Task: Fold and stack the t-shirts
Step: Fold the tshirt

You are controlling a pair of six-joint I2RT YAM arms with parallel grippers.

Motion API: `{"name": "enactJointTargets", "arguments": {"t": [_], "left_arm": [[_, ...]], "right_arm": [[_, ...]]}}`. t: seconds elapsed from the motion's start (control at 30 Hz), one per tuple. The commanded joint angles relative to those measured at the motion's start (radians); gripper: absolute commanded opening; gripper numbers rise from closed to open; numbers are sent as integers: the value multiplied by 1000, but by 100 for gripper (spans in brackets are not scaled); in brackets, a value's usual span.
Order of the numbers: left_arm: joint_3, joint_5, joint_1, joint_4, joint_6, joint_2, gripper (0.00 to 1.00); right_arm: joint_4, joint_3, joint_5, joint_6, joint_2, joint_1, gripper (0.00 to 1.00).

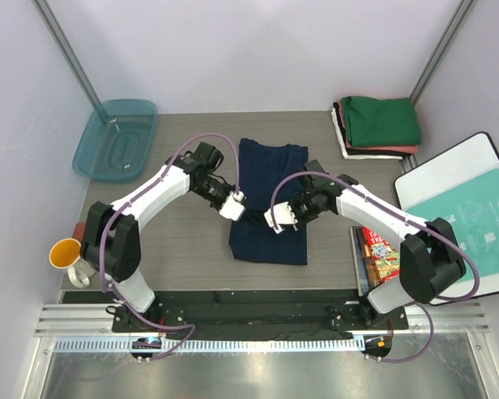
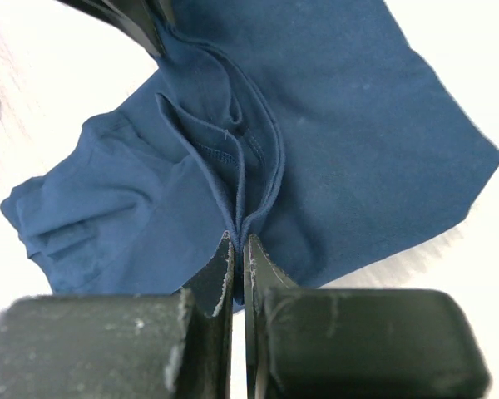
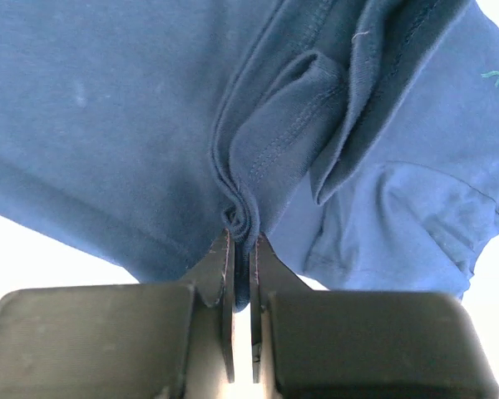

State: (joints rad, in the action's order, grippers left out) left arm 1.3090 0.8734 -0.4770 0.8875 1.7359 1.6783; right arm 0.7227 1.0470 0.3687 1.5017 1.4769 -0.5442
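Widest of all, the grey surface (image 1: 191, 262) fills the middle of the top view. Off its 3 o'clock edge we see a white board with a teal bag (image 1: 474, 208) lying on it. Dead centre lies the navy shirt (image 1: 270, 170), stretched from 12 to 6 o'clock, partly folded in on itself. At 10 o'clock a teal bin (image 1: 116, 140) hangs over the corner. At 1 o'clock sits the stack (image 1: 381, 120), green shirt on top, salmon-red and white edges peeking out beneath.

Now the arms, both reaching in over the navy shirt. The left end effector (image 2: 237, 241) is at the shirt's 9 o'clock edge, its jaws clamped tight on a raised ridge of bunched navy cloth. The right end effector (image 3: 241, 237) is over the shirt's 4 o'clock side, also pinched hard on a gathered fold with a hemmed edge tucked in it.

Smaller bits: a red packet (image 1: 378, 249) at 4 o'clock beside the right arm, and a yellow mug (image 1: 66, 253) at 8 o'clock.
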Motion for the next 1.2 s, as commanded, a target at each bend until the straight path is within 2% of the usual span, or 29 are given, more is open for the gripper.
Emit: {"name": "enactJointTargets", "arguments": {"t": [0.0, 0.13, 0.2, 0.23, 0.3, 0.33, 0.4, 0.43, 0.47, 0.5, 0.57, 0.67, 0.77, 0.83, 0.93, 1.03, 1.17], "left_arm": [[76, 58, 17, 8, 59, 52, 0], [130, 61, 28, 44, 92, 107, 0], [153, 56, 31, 57, 94, 130, 0], [157, 53, 32, 60, 94, 135, 9], [161, 55, 38, 56, 90, 141, 35], [156, 52, 47, 50, 83, 136, 42], [128, 55, 55, -22, 13, 126, 41], [113, 55, 63, -63, -24, 100, 46], [75, 65, 69, -159, -109, 87, 55], [53, 64, 74, -204, -139, 71, 74], [-3, 53, 77, -301, -182, 29, 74], [-20, 42, 77, -305, -185, 0, 73], [-33, 32, 77, -291, -188, -28, 75], [-59, 19, 77, -291, -177, -48, 77], [-92, 1, 77, -286, -177, -87, 76], [-120, -27, 77, -265, -197, -118, 73], [-151, -79, 75, -219, -223, -134, 75]], "right_arm": [[-74, 71, 35, 40, 54, 33, 1], [-88, 123, 33, 46, 129, 56, 1], [-115, 134, 19, 40, 146, 67, 12], [-135, 131, -9, 31, 152, 69, 30], [-245, 113, -52, -18, 158, 70, 44], [-300, 76, -80, -37, 154, 72, 53], [-471, 30, -149, -87, 131, 72, 57], [-520, -16, -169, -98, 120, 72, 62], [-619, -42, -210, -109, 97, 72, 64], [-658, -63, -223, -119, 83, 72, 67], [-689, -99, -238, -127, 62, 70, 67], [-614, -88, -234, -198, 19, 70, 66], [-456, -1, -179, -403, 28, 95, 66], [-252, 131, -33, -568, 86, 145, 66], [-81, 260, 160, -789, 192, 191, 65], [-49, 248, 304, -863, 217, 224, 67], [-26, 231, 374, -925, 266, 240, 69]]}}
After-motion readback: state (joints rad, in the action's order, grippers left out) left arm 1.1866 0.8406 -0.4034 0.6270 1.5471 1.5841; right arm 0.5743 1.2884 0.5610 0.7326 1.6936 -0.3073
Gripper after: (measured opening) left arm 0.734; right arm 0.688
